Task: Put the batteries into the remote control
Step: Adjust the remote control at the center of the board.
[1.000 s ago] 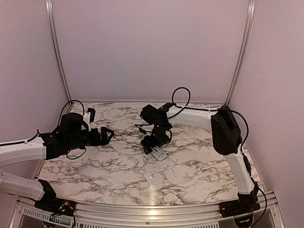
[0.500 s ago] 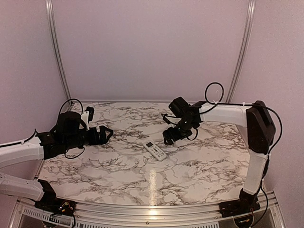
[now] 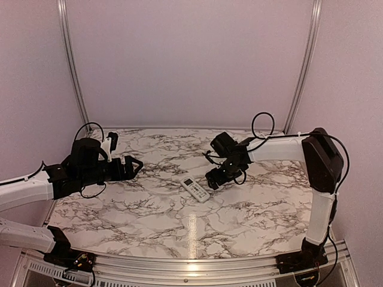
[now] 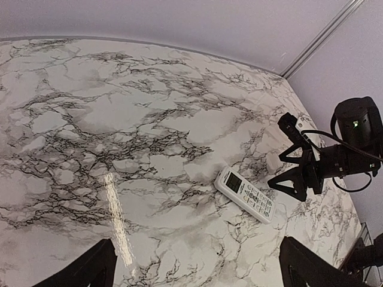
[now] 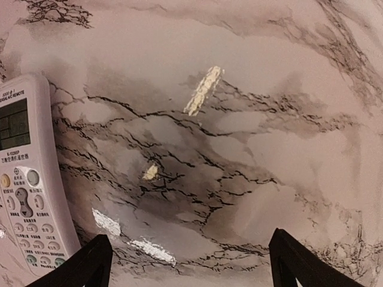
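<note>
Listing by view, hazard first, position after.

Top external view. The remote control (image 3: 195, 189) is found flat on the marble table (image 3: 149, 221), screen and buttons up, so the battery bay is judged to lie underneath. No batteries are seen. Hazard: a thin, flat body on a glossy top may be pushed along rather than lifted when pinched from above, and the turn-over may be fumbled. The right gripper (image 3: 213, 179) is held low, jaws spread and empty, just beside the remote's far right side; contact cannot be told. The left gripper (image 3: 136, 167) is spread wide and empty, well apart to the left.

Left wrist view. The remote control (image 4: 244, 194) is shown aslant, with the right gripper (image 4: 276, 154) just beside it, jaws parted. Hazard: if both arms are brought in, a clash of fingers is judged possible.

Right wrist view. The remote control (image 5: 30, 179) is cut off at the left edge, outside the spread fingers (image 5: 293, 257) and beside the nearer one. Between them only bare marble with two pale tan marks (image 5: 203, 89) is recorded. Hazard: a closure here would catch nothing, and the marks may be mistaken for cells. Where the batteries lie cannot be told.
</note>
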Robot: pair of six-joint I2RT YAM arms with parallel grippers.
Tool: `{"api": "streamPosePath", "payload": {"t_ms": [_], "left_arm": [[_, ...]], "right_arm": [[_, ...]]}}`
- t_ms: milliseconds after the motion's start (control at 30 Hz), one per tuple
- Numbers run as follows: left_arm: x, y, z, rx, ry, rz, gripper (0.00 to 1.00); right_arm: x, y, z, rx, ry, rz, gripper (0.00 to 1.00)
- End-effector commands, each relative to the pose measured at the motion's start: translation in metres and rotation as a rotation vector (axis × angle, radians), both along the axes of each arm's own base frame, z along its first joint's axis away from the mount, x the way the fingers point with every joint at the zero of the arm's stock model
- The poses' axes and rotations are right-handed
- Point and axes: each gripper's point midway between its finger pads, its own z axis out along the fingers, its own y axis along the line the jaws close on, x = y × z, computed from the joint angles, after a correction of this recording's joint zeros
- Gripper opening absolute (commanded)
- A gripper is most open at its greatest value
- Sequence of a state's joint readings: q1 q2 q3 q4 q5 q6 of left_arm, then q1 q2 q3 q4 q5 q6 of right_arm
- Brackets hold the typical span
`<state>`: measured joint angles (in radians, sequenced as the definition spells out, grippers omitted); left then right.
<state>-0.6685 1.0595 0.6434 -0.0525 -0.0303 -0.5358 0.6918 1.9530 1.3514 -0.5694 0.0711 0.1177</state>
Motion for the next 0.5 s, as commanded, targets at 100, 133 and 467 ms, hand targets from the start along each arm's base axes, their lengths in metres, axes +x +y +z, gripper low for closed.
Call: {"api": "streamPosePath", "payload": {"t_ms": [100,133,467], "left_arm": [[0.002,-0.003,0.014,-0.021,-0.013,-0.010,0.99],[0.002,-0.004,0.014,-0.028,-0.014,-0.014,0.99],[0.004,-0.006,0.006,-0.020,-0.001,-0.018,0.99]], "right_arm": [[-0.010,0.009,-0.026,-0.056,0.008,0.036,0.89],[-0.012,0.012,-0.027,-0.053,0.011,0.042,0.89],[-0.050,0.054,-0.030,0.035,0.072,0.115,0.89]]}}
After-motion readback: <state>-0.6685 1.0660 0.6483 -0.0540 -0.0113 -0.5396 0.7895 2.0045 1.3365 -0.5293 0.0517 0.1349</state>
